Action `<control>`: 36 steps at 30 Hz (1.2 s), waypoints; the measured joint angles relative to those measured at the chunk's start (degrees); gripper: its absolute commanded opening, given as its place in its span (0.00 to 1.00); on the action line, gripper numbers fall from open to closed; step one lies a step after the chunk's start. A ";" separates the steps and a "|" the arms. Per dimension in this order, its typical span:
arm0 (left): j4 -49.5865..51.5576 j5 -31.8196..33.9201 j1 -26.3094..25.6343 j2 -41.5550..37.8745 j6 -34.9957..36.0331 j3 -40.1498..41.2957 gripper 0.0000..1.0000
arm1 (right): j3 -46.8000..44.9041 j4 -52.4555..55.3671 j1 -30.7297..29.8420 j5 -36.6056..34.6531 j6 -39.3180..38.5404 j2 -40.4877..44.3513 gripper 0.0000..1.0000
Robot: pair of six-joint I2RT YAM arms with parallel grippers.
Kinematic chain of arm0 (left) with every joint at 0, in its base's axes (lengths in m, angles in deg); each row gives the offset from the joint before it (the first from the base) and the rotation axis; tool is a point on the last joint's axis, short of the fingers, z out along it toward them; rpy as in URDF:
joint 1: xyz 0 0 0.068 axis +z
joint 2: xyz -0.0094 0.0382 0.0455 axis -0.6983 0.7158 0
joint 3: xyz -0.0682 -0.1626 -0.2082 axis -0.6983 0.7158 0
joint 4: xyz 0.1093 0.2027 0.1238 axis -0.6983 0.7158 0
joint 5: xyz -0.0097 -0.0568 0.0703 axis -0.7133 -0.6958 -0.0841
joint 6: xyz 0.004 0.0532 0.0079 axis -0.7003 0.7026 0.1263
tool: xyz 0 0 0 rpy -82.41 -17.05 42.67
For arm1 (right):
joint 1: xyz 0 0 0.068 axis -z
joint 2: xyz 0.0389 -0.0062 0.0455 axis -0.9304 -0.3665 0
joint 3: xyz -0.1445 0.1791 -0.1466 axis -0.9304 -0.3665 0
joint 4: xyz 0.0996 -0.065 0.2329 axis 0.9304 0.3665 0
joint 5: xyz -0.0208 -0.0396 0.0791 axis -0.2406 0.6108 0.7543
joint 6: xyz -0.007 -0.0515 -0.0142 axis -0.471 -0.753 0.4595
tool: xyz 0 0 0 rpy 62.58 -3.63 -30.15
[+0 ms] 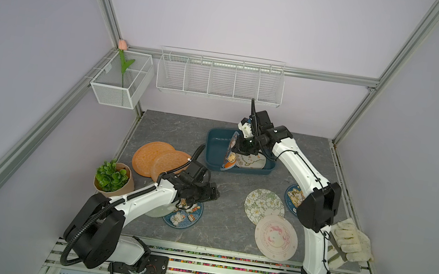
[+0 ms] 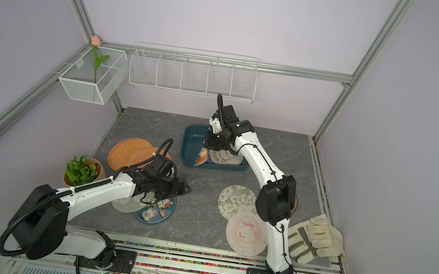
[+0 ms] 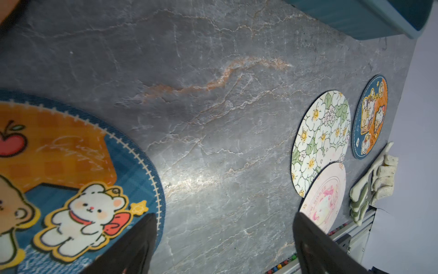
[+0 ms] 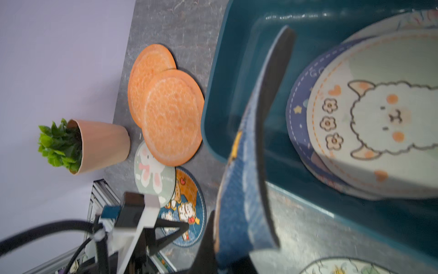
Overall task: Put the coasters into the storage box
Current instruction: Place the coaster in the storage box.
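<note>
The teal storage box (image 1: 215, 143) stands at the back middle, with a cream llama coaster (image 4: 379, 118) lying on a navy one (image 4: 297, 106) inside. My right gripper (image 4: 234, 256) is shut on a blue printed coaster (image 4: 246, 189), held on edge over the box's front left part (image 1: 228, 157). My left gripper (image 3: 224, 223) hangs open over bare table beside a blue bear coaster (image 3: 71, 189), with nothing between its fingers. Two orange coasters (image 1: 149, 156) overlap at the left. A flower coaster (image 1: 262, 205), a pink-print one (image 1: 275, 237) and a blue one (image 1: 292, 198) lie at the right.
A potted plant (image 1: 112, 177) stands at the left, near a pale green bunny coaster (image 4: 151, 170) that my left arm partly hides. White work gloves (image 1: 350, 243) lie at the front right edge. Wire baskets (image 1: 220, 76) hang on the back wall.
</note>
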 measured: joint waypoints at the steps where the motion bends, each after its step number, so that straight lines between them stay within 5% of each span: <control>1: -0.02 0.02 0.04 0.04 0.00 0.00 0.90 | 2.38 -0.13 0.20 0.31 -0.09 -2.14 0.07; 6: 0.07 0.11 0.37 0.68 0.00 -0.04 0.90 | 13.11 -0.15 1.60 1.27 -0.15 -12.66 0.07; 15: 0.15 0.61 0.61 1.29 0.00 -1.22 0.91 | 12.28 1.99 7.39 0.61 -2.21 -16.39 0.09; 16: 0.15 0.61 0.61 1.44 0.00 -1.25 0.91 | 11.96 2.47 7.96 0.11 -2.47 -16.39 0.12; 21: 0.15 0.59 0.61 2.62 0.00 -1.25 0.91 | 11.02 5.99 9.92 -5.07 -4.04 -16.41 0.66; 23: 0.15 0.59 0.61 2.84 0.00 -1.27 0.91 | 10.93 7.04 9.90 -7.21 -4.63 -16.41 0.75; 32: 0.13 0.57 0.61 3.89 0.00 -2.19 0.91 | 6.97 8.46 9.73 -10.67 -6.56 -14.99 1.00; 36: 0.15 0.57 0.61 4.17 0.00 -2.43 0.91 | 0.92 8.26 9.75 -9.53 -7.08 -10.80 0.92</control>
